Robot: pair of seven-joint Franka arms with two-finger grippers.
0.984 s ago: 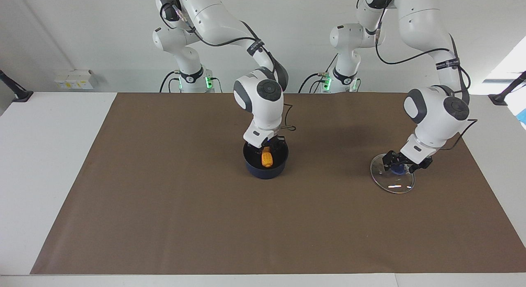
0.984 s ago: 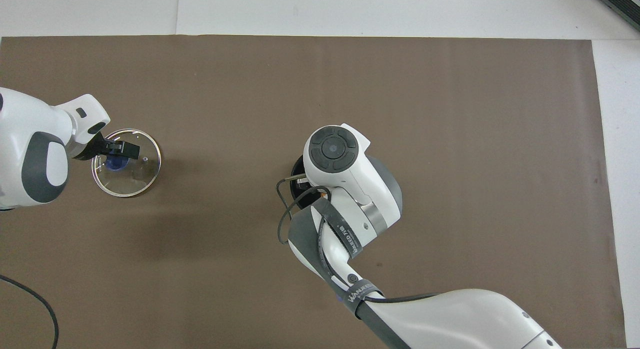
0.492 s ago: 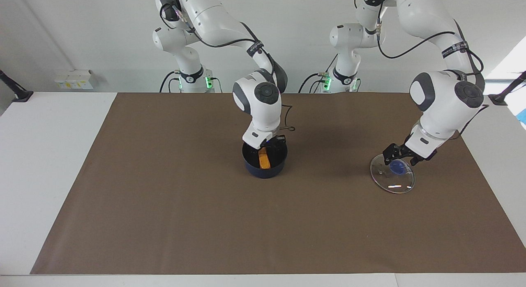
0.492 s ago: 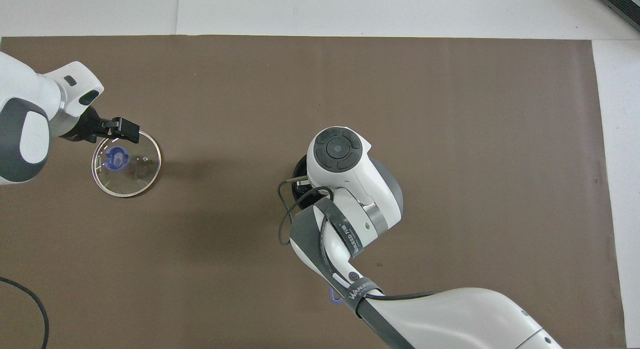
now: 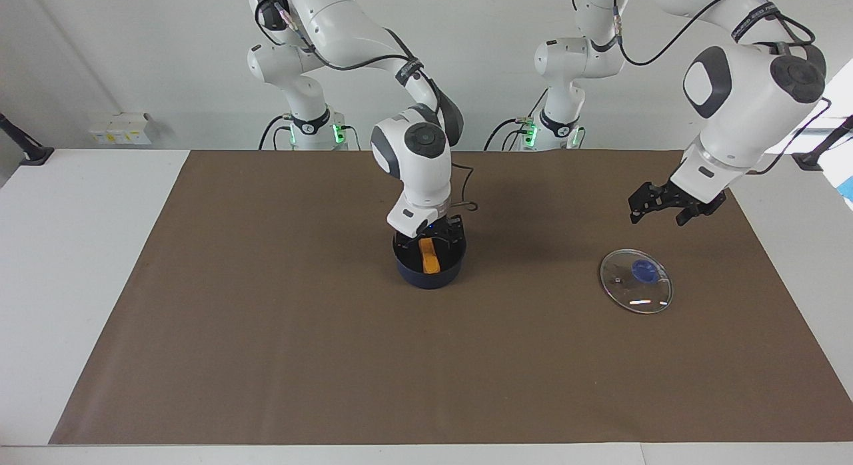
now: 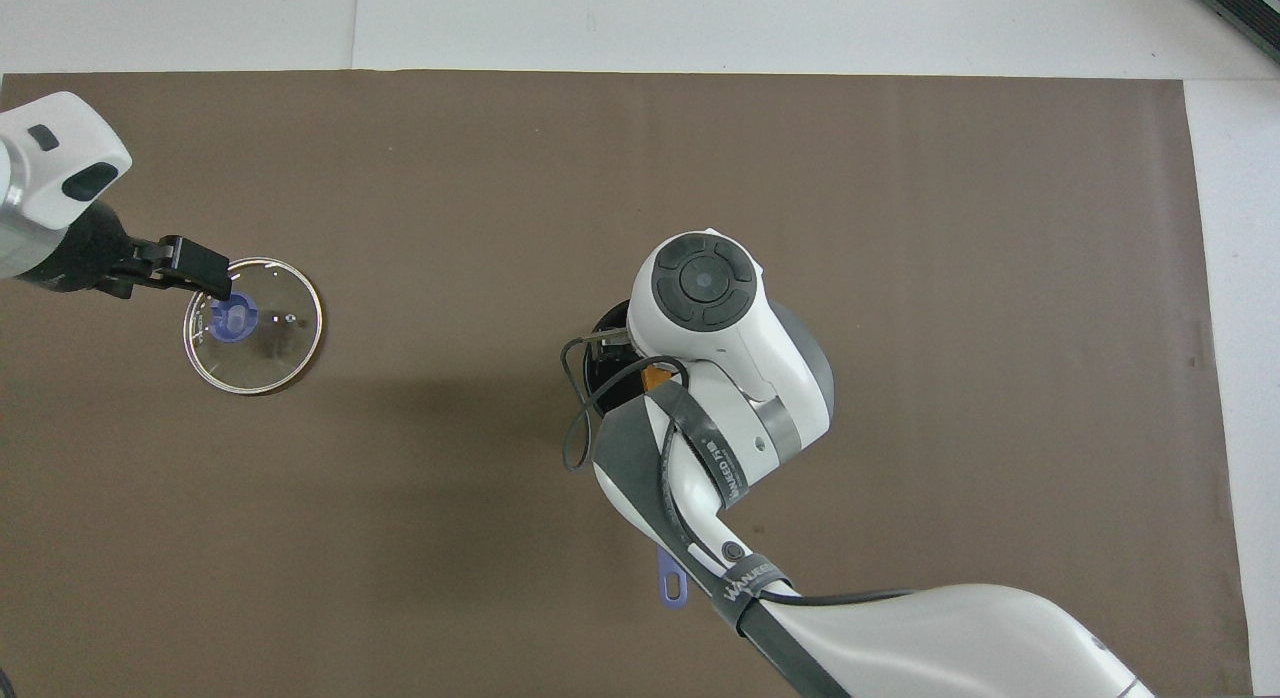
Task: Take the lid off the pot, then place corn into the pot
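The navy pot [image 5: 430, 268] stands at the middle of the mat, lid off. The orange-yellow corn [image 5: 430, 255] leans inside it. My right gripper [image 5: 432, 235] hangs open just above the pot's rim, clear of the corn. In the overhead view the right arm covers most of the pot [image 6: 605, 343]; only a bit of corn [image 6: 655, 378] and the handle's tip [image 6: 672, 583] show. The glass lid [image 5: 636, 280] with its blue knob lies flat on the mat toward the left arm's end, and shows in the overhead view [image 6: 253, 325] too. My left gripper [image 5: 656, 213] is open and empty, raised above the mat beside the lid [image 6: 205, 273].
The brown mat [image 5: 266, 332] covers most of the white table. A black cable loop [image 6: 575, 408] hangs from the right wrist beside the pot. A small white box sits at the table's edge near the right arm's base.
The left gripper rose up and away from the lid's knob; the lid stays flat. The right gripper released the corn into the pot and lifted slightly.
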